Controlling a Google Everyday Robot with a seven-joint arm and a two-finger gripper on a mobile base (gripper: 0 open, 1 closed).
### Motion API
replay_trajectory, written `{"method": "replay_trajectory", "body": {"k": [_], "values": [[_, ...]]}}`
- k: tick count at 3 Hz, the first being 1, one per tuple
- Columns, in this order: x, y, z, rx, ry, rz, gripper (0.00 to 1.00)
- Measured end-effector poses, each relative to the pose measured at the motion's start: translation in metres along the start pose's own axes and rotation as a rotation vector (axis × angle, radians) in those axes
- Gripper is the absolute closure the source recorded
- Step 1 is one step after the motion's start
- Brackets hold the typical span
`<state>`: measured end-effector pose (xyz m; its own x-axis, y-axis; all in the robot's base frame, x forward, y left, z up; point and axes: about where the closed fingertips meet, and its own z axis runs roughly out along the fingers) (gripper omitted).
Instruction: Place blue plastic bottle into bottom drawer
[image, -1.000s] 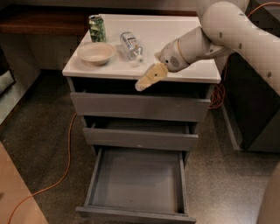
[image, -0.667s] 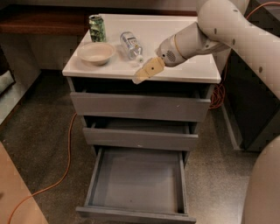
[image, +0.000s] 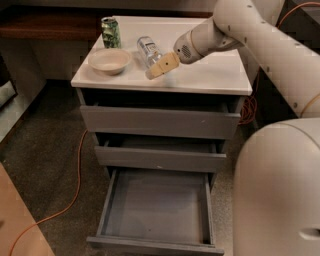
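The blue plastic bottle (image: 148, 50) is small and clear with a pale label. It lies on its side on the white cabinet top (image: 210, 75), between the bowl and my gripper. My gripper (image: 159, 68) with tan fingers hangs just right of and in front of the bottle, over the cabinet top, with nothing in it. The bottom drawer (image: 157, 212) is pulled out wide, and its grey inside is bare.
A white bowl (image: 110, 60) and a green patterned drink can (image: 110, 32) stand at the left of the cabinet top. The two upper grey drawers (image: 160, 122) are nearly shut. An orange cable (image: 75, 185) runs on the floor at left. My arm (image: 280, 190) fills the right foreground.
My gripper has moved left and back over the cabinet top, from its front edge to right beside the bottle. The bottle, bowl and can have not moved.
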<state>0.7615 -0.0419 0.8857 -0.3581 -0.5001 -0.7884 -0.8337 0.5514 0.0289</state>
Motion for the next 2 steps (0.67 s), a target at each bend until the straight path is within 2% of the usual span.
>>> {"method": "replay_trajectory", "body": {"k": [2], "values": [[-0.019, -0.045, 0.03, 0.047, 0.006, 0.038, 0.0]]}}
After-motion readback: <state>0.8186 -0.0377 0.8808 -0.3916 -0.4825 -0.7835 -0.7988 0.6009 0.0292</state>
